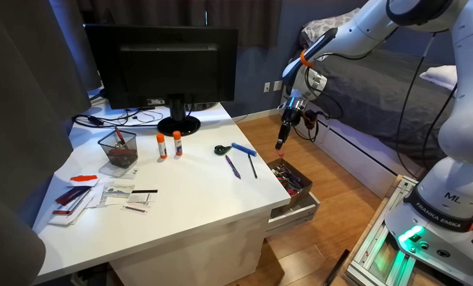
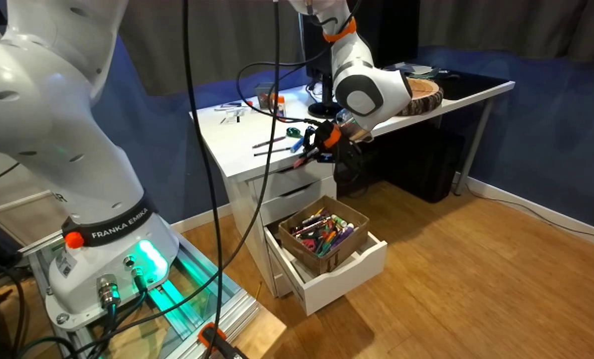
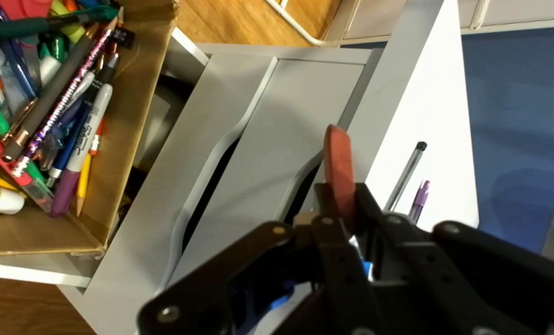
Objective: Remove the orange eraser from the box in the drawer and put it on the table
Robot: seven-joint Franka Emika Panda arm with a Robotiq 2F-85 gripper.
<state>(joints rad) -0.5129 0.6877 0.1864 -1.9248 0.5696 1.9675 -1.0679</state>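
Currently holds a reddish-orange eraser (image 3: 338, 153) pinched in the hand (image 3: 343, 204), raised higher than the open drawer (image 2: 346, 281) and its box (image 2: 346, 250) of pens (image 2: 326, 233), near the edge of the white table (image 1: 204, 190). Hangs well apart from two orange-capped glue sticks (image 1: 162, 147) and a mesh cup (image 1: 122, 160) on that table.

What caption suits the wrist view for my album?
The tool grips a reddish eraser; a pen-filled box sits in the drawer.

Box (image 2: 346, 249) in drawer (image 2: 346, 280), eraser (image 3: 340, 163) seemingly above.
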